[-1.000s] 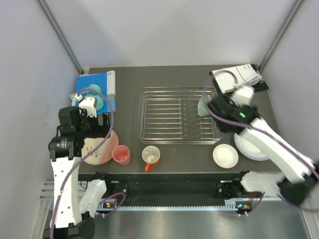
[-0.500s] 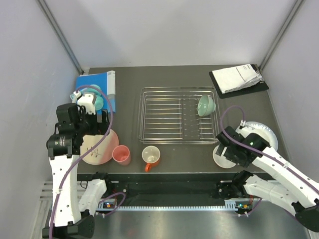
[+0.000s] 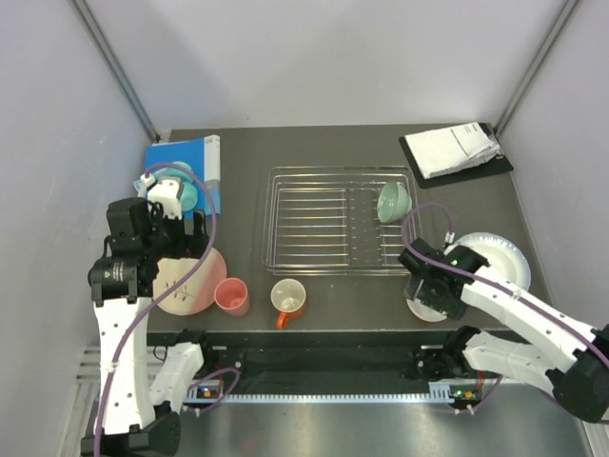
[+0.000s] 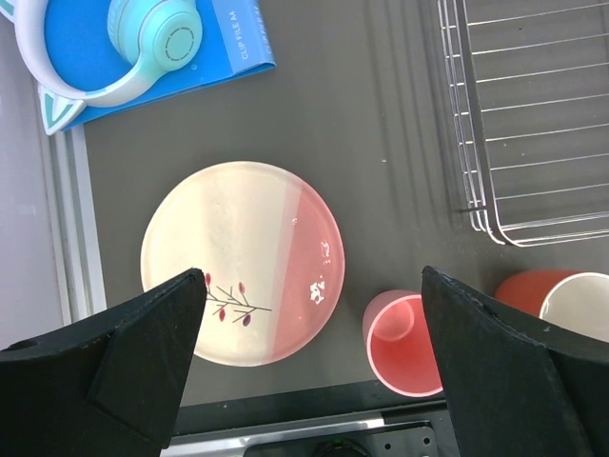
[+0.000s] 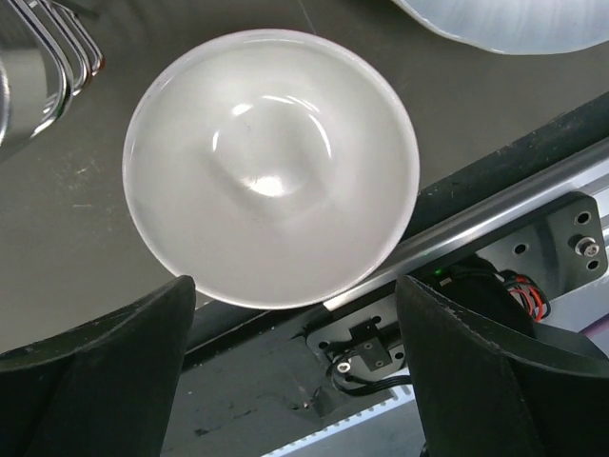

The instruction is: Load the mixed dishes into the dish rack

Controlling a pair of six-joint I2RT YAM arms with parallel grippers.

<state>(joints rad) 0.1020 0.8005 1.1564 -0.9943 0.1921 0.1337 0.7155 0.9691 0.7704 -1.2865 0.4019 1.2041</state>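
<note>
1. Left claw [image 4: 312, 274]: jaws spread to full width, nothing between them, touching nothing. It hung above the cream-and-pink plate [image 4: 243, 262], which lay flat on the surface [image 4: 381, 114] to the left of the dish rack [image 4: 533, 124].
2. Right claw [image 5: 295, 281]: jaws wide apart, released, nothing gripped. It was poised over the near rim of the white shallow bowl [image 5: 271, 167], which sat on the surface just off the rack's near right corner. Contact with the rim could not be determined.
3. Mint-green bowl [image 3: 392, 202]: tipped on edge inside the rack, at its right end.
4. Pink cup [image 4: 404, 343] and orange mug [image 4: 561, 305]: mouths up on the surface along the rack's near side, the cup left of the mug.
</note>
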